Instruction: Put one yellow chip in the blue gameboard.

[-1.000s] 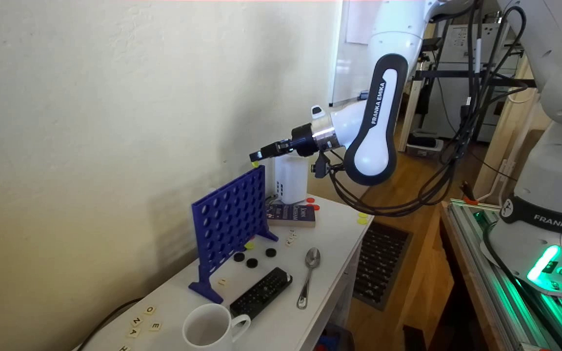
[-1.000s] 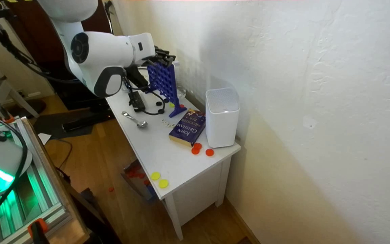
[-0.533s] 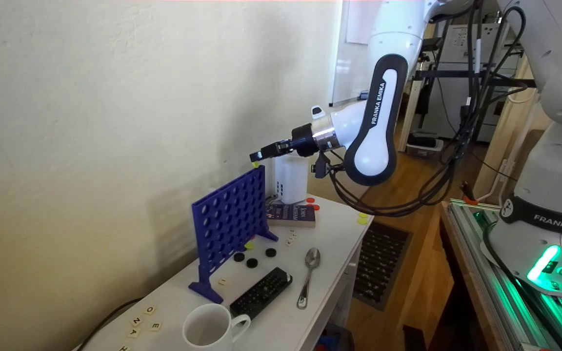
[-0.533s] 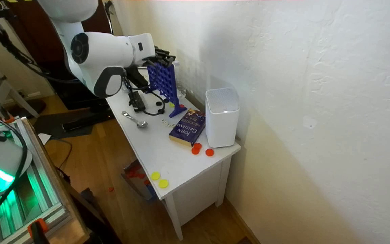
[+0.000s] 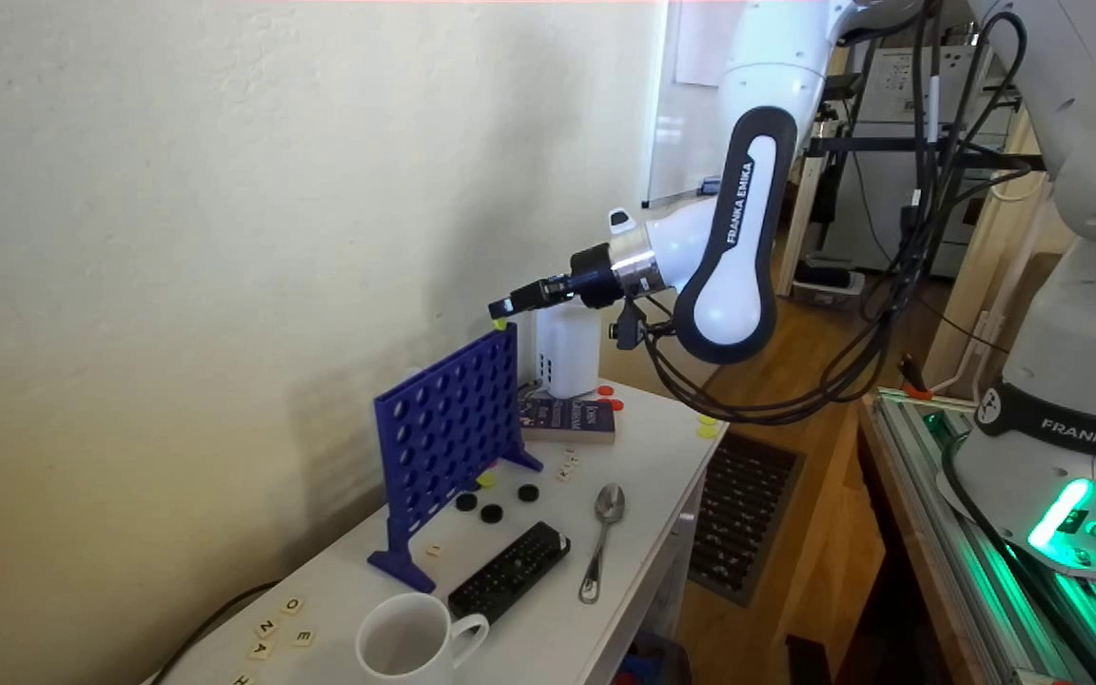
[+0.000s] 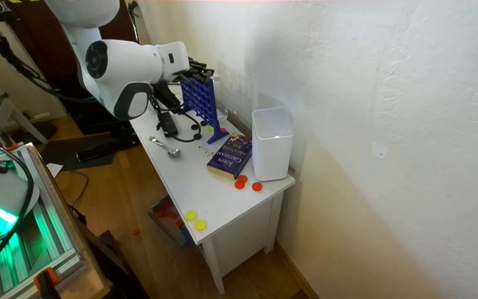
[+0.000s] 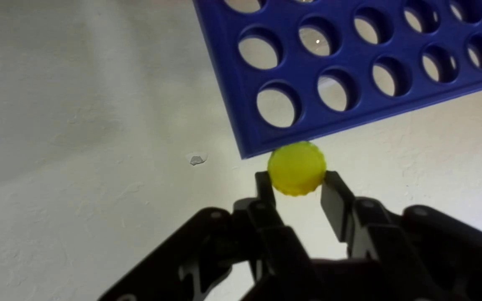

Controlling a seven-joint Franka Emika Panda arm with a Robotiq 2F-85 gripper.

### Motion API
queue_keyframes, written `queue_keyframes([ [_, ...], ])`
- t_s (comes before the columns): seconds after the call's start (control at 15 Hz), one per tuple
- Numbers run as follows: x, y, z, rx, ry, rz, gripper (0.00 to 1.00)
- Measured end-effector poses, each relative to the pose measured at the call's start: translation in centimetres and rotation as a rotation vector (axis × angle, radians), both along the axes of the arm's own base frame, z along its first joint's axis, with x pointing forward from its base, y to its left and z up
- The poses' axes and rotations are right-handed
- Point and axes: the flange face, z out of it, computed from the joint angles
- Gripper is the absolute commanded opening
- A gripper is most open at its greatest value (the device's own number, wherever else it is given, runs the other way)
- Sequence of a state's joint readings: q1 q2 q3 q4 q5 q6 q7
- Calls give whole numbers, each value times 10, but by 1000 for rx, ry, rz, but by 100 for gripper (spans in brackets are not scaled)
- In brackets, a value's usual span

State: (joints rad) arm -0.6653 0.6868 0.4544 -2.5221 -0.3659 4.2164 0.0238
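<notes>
As a black two-fingered gripper (image 7: 295, 184) pinches a round yellow plastic chip (image 7: 297, 166) between its tips, an upright, round-holed blue plastic gameboard (image 7: 356, 58) stands just beneath.

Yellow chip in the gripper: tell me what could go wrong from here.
The yellow chip is at the top edge of the blue gameboard, near one end; whether it lines up to drop in can't be told, so released now it might fall outside.
The gripper pinches it only at its rim, so pushing against the board could twist it loose.
The board stands upright on small feet; a hard press might shift or tip it.
</notes>
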Motion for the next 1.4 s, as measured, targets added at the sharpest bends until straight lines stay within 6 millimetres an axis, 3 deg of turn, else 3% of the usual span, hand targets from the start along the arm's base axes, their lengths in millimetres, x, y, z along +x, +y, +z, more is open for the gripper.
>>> queue_keyframes([
  [0.47, 0, 0, 0, 2, 1, -1, 9],
  [0.53, 0, 0, 0, 2, 1, -1, 45],
  [0.6, 0, 0, 0, 2, 1, -1, 60],
  [0.93, -4, 2, -5, 8, 14, 3, 95],
  [1.07, -4, 4, -4, 10, 14, 6, 100],
  [1.4, -2, 14, 2, 12, 1, 28, 100],
])
